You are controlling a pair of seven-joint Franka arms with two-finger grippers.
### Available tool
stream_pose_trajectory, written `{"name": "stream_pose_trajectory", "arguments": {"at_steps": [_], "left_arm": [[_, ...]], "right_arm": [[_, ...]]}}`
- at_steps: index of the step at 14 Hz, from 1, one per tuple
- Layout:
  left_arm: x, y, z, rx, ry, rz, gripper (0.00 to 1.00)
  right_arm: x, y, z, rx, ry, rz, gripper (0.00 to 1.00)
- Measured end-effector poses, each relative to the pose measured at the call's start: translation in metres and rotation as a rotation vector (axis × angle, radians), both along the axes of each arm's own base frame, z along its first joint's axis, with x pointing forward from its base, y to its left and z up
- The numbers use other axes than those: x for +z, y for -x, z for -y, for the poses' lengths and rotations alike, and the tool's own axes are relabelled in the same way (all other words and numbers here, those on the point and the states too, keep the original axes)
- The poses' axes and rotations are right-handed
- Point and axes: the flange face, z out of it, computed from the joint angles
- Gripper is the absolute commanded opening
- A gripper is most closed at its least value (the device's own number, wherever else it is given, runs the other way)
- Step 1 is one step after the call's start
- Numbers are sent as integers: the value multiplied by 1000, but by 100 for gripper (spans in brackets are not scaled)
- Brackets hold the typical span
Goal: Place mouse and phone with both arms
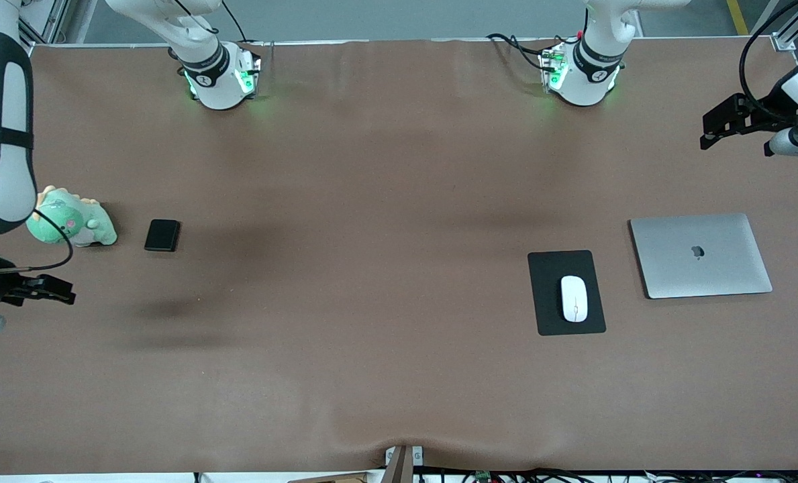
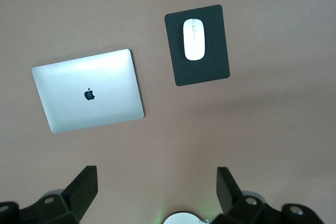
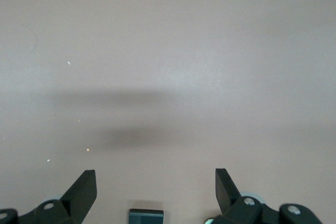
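The white mouse (image 1: pixel 574 298) lies on a black mouse pad (image 1: pixel 547 316) toward the left arm's end of the table. It also shows in the left wrist view (image 2: pixel 193 39) on the pad (image 2: pixel 212 64). The black phone (image 1: pixel 162 235) lies flat on the cloth toward the right arm's end; only its edge (image 3: pixel 146 216) shows in the right wrist view. My left gripper (image 1: pixel 709 137) hangs open and empty over bare cloth at the left arm's end, and its own view shows it (image 2: pixel 156 190). My right gripper (image 1: pixel 63 293) hangs open and empty over bare cloth beside the phone, and its own view shows it (image 3: pixel 156 190).
A closed silver laptop (image 1: pixel 701 255) lies beside the mouse pad, toward the left arm's end, and shows in the left wrist view (image 2: pixel 88 90). A green plush dinosaur (image 1: pixel 70 221) sits beside the phone at the right arm's end. Brown cloth (image 1: pixel 372 268) covers the table.
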Motion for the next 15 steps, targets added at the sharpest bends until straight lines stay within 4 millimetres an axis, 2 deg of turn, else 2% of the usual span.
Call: {"name": "stream_pose_trajectory", "arguments": {"at_steps": [3, 7, 10, 15], "left_arm": [[0, 0, 0, 0, 0, -1, 100], [-1, -1, 0, 1, 0, -1, 100], [-1, -1, 0, 1, 0, -1, 100], [-1, -1, -1, 2, 0, -1, 100]], "right_arm": [[37, 7, -1, 1, -11, -9, 100], [95, 50, -2, 1, -63, -110, 100], [143, 81, -12, 19, -90, -119, 100], [179, 113, -22, 38, -118, -169, 100]]}}
